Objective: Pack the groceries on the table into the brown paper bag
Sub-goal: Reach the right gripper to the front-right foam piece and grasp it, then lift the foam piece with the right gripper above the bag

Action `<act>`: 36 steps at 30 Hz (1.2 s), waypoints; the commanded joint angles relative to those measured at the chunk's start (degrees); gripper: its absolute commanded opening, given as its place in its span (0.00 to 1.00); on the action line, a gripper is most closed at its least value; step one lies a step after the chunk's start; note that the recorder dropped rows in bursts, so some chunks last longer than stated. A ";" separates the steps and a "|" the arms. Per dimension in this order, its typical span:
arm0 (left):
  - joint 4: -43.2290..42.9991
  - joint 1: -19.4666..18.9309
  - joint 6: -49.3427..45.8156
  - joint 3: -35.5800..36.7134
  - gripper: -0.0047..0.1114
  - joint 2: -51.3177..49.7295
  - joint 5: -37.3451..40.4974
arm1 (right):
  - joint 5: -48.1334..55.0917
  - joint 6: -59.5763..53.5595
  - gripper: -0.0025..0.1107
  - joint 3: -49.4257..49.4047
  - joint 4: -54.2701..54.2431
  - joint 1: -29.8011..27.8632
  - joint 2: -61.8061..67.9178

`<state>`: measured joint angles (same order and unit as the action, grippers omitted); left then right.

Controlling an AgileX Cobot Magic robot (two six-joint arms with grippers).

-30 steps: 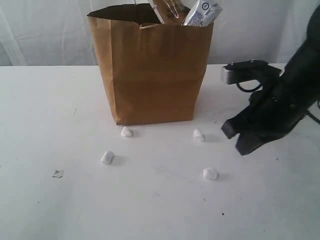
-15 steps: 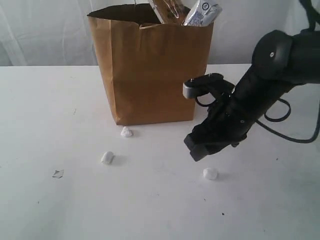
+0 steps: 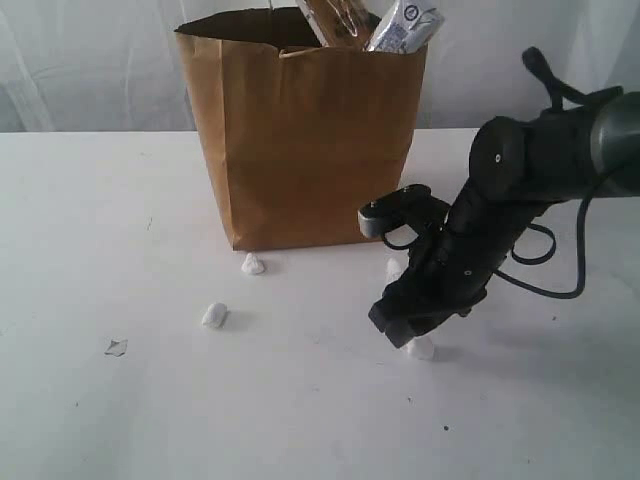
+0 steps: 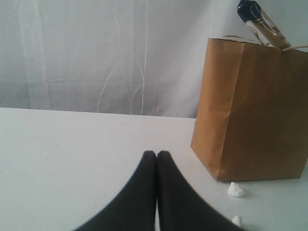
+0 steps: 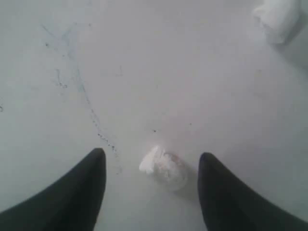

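Desk (image 3: 100, 200): white, carries all.
Brown paper bag (image 3: 300, 140): upright at desk rear.
Right claw (image 5: 153, 156): low before the bag's right corner, jaws spread, astride a white lump (image 5: 164, 169), not gripping it.
Left claw (image 4: 156, 155): well apart from the bag, pressed closed, empty.
White-blue carton (image 3: 405, 25) and brownish pack (image 3: 335, 20): jutting from the bag's mouth.
Three more lumps: before the bag.

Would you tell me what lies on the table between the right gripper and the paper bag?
One small white lump sits on the table there, close to the bag; the exterior view shows it.
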<state>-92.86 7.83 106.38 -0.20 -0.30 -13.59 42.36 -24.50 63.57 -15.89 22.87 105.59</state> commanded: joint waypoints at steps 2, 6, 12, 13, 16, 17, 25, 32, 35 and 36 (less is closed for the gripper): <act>1.66 0.25 0.01 0.20 0.04 0.30 -0.11 | -0.44 1.20 0.50 0.25 1.32 -0.03 1.74; 20.68 0.25 0.01 0.20 0.04 0.30 5.85 | -0.75 1.20 0.50 0.25 1.32 -0.03 2.22; 53.77 0.25 0.01 0.20 0.04 0.30 17.59 | 0.28 1.87 0.38 0.25 1.32 -0.03 2.93; 54.02 0.25 0.01 0.20 0.04 0.30 17.59 | 0.62 2.41 0.35 0.25 1.32 -0.03 3.20; 53.92 0.25 0.01 0.20 0.04 0.30 17.70 | 1.49 2.91 0.28 0.25 1.32 -0.03 3.71; 53.78 0.25 0.01 0.20 0.04 0.30 17.97 | 1.75 2.91 0.26 0.25 1.32 -0.03 3.80; 53.24 0.25 0.01 0.20 0.04 0.30 18.15 | 5.50 8.71 0.06 0.63 1.13 -0.03 3.17; 53.24 0.25 0.01 0.20 0.04 0.30 18.15 | 13.38 9.81 0.02 3.95 0.07 -0.03 -0.72; 53.24 0.25 0.01 0.20 0.04 0.30 18.15 | 15.46 9.81 0.02 5.92 -2.11 -0.03 -3.11; 53.24 0.25 0.01 0.20 0.04 0.30 18.15 | 15.75 9.81 0.02 6.64 -3.79 -0.03 -4.03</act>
<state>-39.24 7.83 106.38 -0.20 -0.30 4.07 56.19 -14.89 68.49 -16.72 22.87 104.16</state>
